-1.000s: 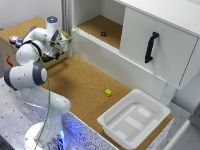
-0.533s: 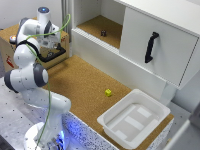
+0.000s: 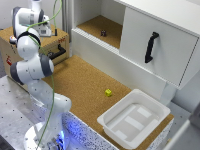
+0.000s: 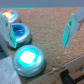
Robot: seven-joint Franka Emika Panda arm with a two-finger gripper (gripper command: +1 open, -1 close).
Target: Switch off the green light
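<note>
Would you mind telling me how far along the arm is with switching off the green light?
Done: the arm has reached the box at the exterior view's left. In hand: the open gripper hovers over the cork top, beside the buttons, touching none. Left: the green button glows brightly, so the light is on; the gripper must move over and press it. The blue button sits next to it.

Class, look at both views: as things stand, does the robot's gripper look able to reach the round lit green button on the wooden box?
Probably yes. In the wrist view the round lit green button lies close to the open gripper, nothing between them. The blue button sits beside it.
</note>
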